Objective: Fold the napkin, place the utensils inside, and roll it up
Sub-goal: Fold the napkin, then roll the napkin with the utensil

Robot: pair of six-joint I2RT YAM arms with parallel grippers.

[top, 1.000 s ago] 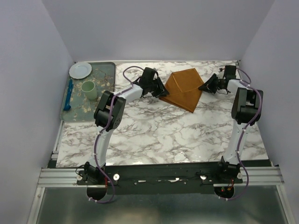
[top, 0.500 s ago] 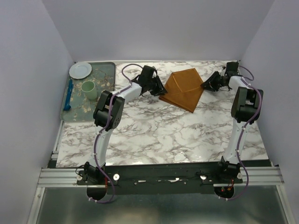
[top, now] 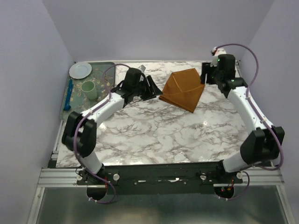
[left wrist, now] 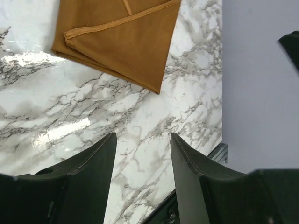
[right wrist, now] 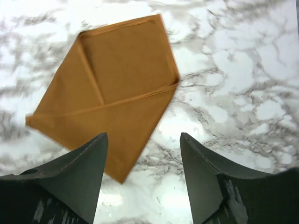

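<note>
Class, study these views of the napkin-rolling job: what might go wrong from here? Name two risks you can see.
1. The napkin lies folded in loose layers, with the left gripper and right gripper both open and off it; a pinch may catch only the top flap and undo the fold.
2. The tray holds a cup, a plate and a blue utensil; reaching in could knock the cup or fetch the wrong utensil.

Rust-orange napkin, folded into a layered five-sided shape, hems showing, flat on marble. Ahead of right gripper jaws, mostly toward the left one. Beyond left gripper jaws, untouched.
</note>
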